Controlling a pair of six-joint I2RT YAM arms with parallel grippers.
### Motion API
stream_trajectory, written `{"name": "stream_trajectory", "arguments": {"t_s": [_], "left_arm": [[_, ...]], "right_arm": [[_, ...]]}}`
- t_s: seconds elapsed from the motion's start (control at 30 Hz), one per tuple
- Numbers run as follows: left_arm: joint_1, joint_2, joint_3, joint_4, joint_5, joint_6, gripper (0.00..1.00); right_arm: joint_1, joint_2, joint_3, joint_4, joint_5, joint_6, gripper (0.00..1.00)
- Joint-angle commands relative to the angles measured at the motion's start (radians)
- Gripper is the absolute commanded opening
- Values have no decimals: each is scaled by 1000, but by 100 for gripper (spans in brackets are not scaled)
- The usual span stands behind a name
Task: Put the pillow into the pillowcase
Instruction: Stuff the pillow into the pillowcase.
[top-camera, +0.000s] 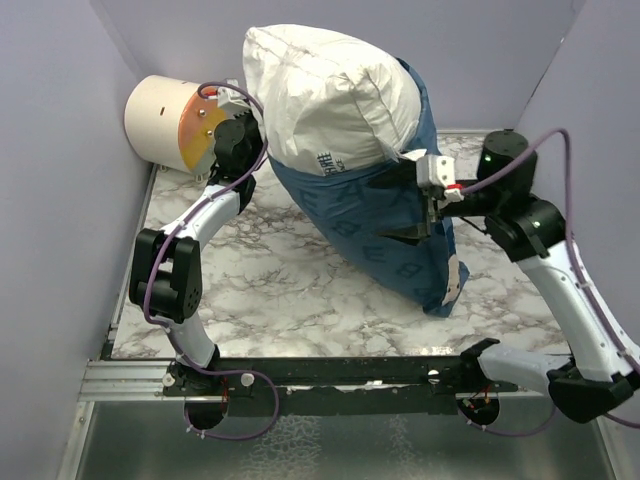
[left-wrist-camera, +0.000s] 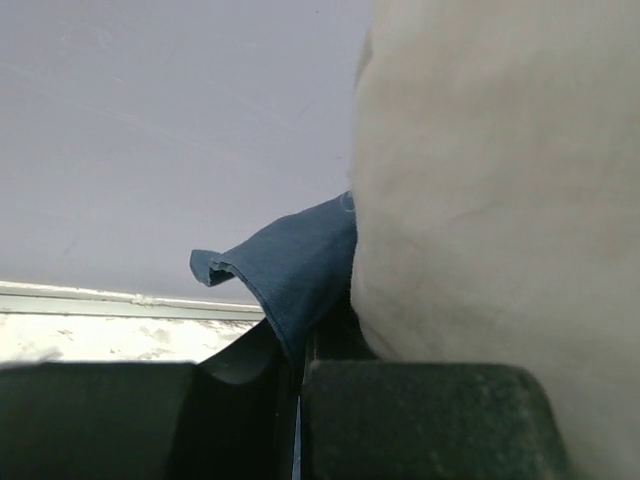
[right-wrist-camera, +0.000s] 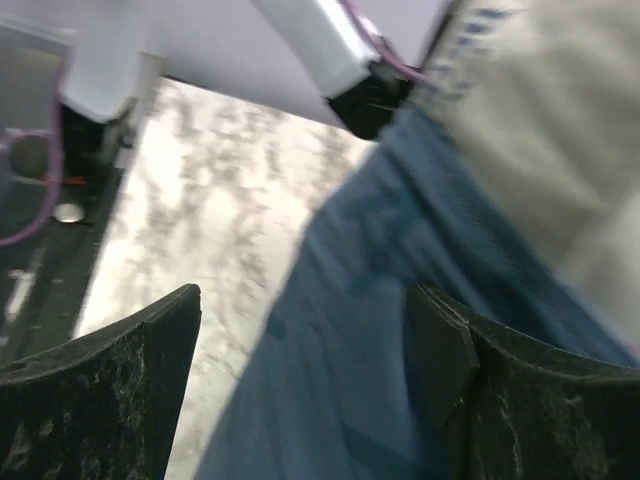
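The plump white pillow (top-camera: 330, 90) stands tilted at the back of the table, its lower half inside the blue printed pillowcase (top-camera: 385, 230). My left gripper (top-camera: 243, 150) is at the case's left rim. In the left wrist view it (left-wrist-camera: 300, 365) is shut on a fold of the pillowcase (left-wrist-camera: 295, 270), with the pillow (left-wrist-camera: 500, 200) bulging right beside it. My right gripper (top-camera: 432, 210) is against the case's right side. In the right wrist view it (right-wrist-camera: 300, 340) is open, and the blue pillowcase (right-wrist-camera: 350, 330) spreads beyond the gap, not pinched. The pillow (right-wrist-camera: 560, 120) shows at the upper right.
A cream cylinder with an orange face (top-camera: 175, 122) lies in the back left corner behind the left arm. Lavender walls (top-camera: 60, 150) close in the marble table (top-camera: 280, 300) on three sides. A black rail (top-camera: 330, 372) runs along the near edge.
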Motion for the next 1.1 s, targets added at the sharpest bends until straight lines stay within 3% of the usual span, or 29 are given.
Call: {"name": "stream_trajectory", "arguments": {"t_s": [0.0, 0.1, 0.2, 0.3, 0.43, 0.7, 0.9, 1.07], "left_arm": [[-4, -30, 5, 50, -4, -9, 0], [-1, -29, 5, 70, 30, -1, 0], [-1, -33, 5, 70, 38, -9, 0], [-1, -37, 16, 50, 36, -6, 0], [-1, -35, 28, 37, 52, -4, 0], [0, -64, 10, 30, 56, -23, 0], [-1, -81, 21, -2, 48, -30, 0], [-6, -94, 39, -23, 43, -35, 0]], "right_arm": [[-68, -109, 61, -72, 359, 55, 84], [-134, -136, 57, -16, 578, 113, 82], [-183, -139, 72, -16, 602, 156, 75], [-264, -137, 81, -40, 533, 200, 67], [-320, -142, 22, -20, 382, 244, 67], [-321, -111, -102, 74, -268, 338, 71], [-322, -119, -60, 193, -321, 496, 88], [-321, -102, -55, 307, -290, 644, 89]]}}
